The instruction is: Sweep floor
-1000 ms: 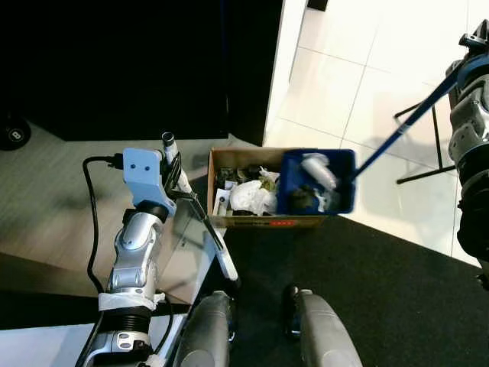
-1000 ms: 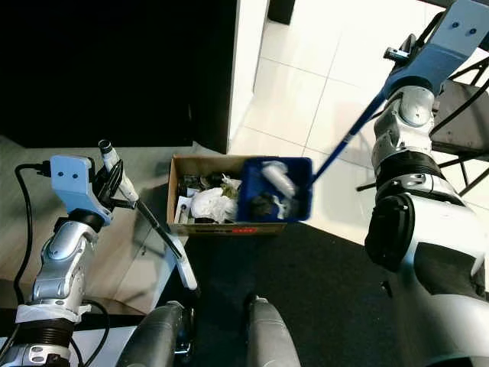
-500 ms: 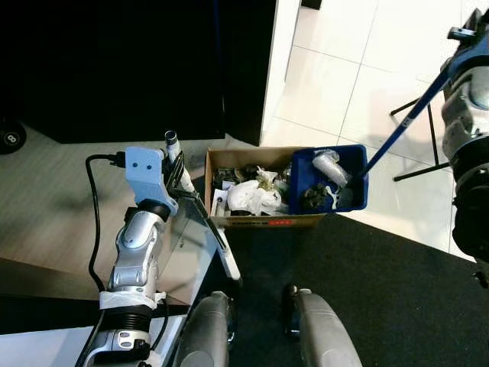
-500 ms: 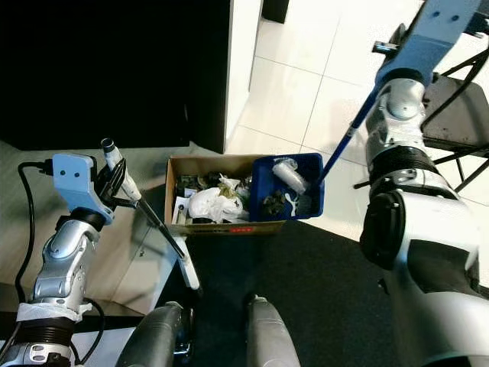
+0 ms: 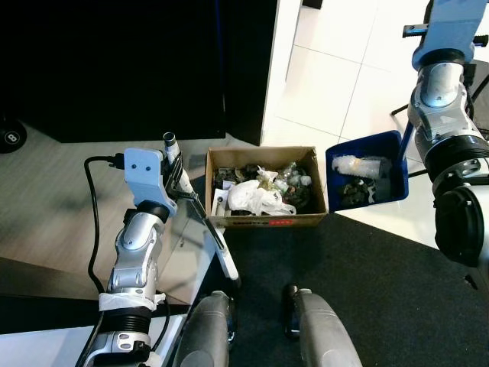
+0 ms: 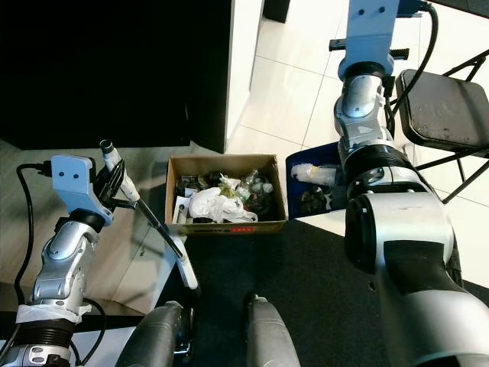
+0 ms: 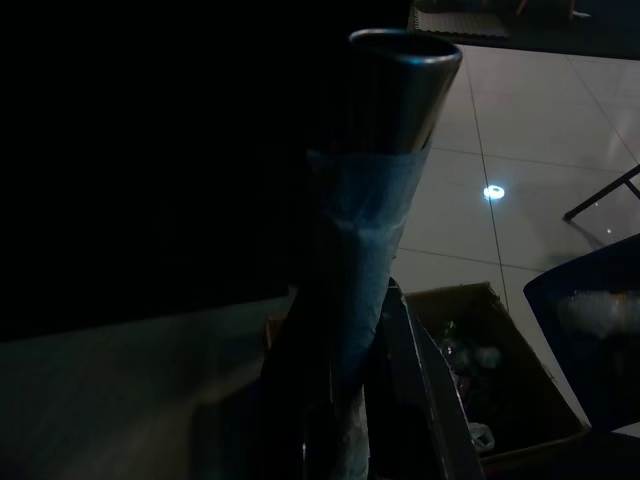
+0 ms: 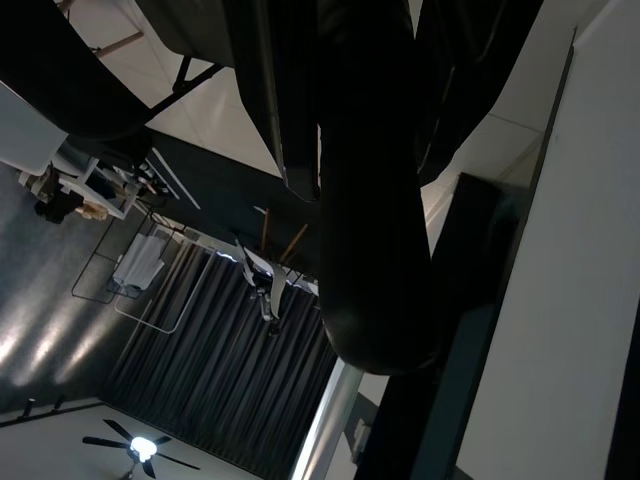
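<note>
The blue plastic dustpan point(image 5: 365, 170), still loaded with litter, had swung off the open cardboard box of rubbish point(image 5: 264, 187) and now sat just beside the box's right end, over the white tiled floor point(image 5: 336, 84). Its load looked undumped, so the emptying seemed to need another try. Whether the right claw gripped the handle could not be told. The left claw point(image 5: 177, 174) stayed closed on the broom's grey handle point(image 5: 200, 216).

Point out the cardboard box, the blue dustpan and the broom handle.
cardboard box point(image 5: 263, 220): left eye view, front wall.
blue dustpan point(image 5: 388, 145): left eye view, upper rim.
broom handle point(image 5: 206, 229): left eye view, mid-shaft.
</note>
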`<state>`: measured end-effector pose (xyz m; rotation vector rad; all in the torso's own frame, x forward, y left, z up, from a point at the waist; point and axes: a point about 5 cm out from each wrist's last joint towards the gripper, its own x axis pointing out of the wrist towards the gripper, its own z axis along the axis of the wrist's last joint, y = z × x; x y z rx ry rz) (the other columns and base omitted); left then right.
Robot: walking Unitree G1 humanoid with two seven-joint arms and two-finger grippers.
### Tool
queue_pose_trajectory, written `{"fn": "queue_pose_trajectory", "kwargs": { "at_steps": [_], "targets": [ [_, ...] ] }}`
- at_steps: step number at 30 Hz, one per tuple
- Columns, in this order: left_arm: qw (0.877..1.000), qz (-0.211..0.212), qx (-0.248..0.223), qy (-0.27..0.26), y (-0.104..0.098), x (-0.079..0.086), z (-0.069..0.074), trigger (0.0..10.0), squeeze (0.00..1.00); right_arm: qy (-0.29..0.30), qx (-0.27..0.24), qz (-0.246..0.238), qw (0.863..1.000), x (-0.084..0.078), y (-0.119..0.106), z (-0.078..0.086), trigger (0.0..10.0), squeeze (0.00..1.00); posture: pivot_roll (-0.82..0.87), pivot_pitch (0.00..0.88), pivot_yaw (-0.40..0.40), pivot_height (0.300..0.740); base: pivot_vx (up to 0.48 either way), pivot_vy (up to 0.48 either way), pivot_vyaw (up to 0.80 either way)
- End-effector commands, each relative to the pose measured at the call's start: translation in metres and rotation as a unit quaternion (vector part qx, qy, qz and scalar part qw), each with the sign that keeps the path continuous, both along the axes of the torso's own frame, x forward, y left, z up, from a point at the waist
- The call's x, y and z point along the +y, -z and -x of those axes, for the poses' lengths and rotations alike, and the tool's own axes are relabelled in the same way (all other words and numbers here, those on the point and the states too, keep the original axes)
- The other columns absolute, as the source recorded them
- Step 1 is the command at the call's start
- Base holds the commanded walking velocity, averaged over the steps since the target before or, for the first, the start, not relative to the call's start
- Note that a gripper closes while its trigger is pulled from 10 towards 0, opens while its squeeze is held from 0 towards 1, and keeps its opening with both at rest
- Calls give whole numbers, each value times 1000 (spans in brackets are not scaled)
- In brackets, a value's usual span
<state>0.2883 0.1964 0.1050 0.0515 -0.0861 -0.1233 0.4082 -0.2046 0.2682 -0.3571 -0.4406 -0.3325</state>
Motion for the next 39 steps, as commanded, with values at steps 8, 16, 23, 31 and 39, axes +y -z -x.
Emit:
{"fn": "queue_pose_trajectory", "kwargs": {
  "at_steps": [8, 16, 23, 31, 39],
  "targets": [
    [1000, 0, -17, -3, -5, 2, 1, 10000, 0, -25, -46, -26, 998, 21, -17, -1, 10000, 0, 59, 140, -58, 740, 0, 0, 0],
    [1000, 5, -20, -5, -6, 2, 0, 10000, 0, -59, -56, -130, 988, 32, -22, -4, 10000, 0, 64, 138, -66, 740, 0, 0, 0],
    [1000, 7, -20, -4, -6, 1, 1, 10000, 0, -61, -47, -231, 970, 22, -13, -5, 10000, 0, 63, 138, -66, 740, 0, 0, 0],
    [1000, 10, -18, 0, -5, 0, 0, 10000, 0, -29, -36, -247, 968, 5, 1, -2, 10000, 0, 57, 138, -62, 740, 0, 0, 0],
    [1000, 11, -16, 4, -4, -1, 0, 10000, 0, -15, -48, -286, 957, -19, 3, 3, 10000, 0, 55, 130, -62, 740, 0, 0, 0]
  ]
}}
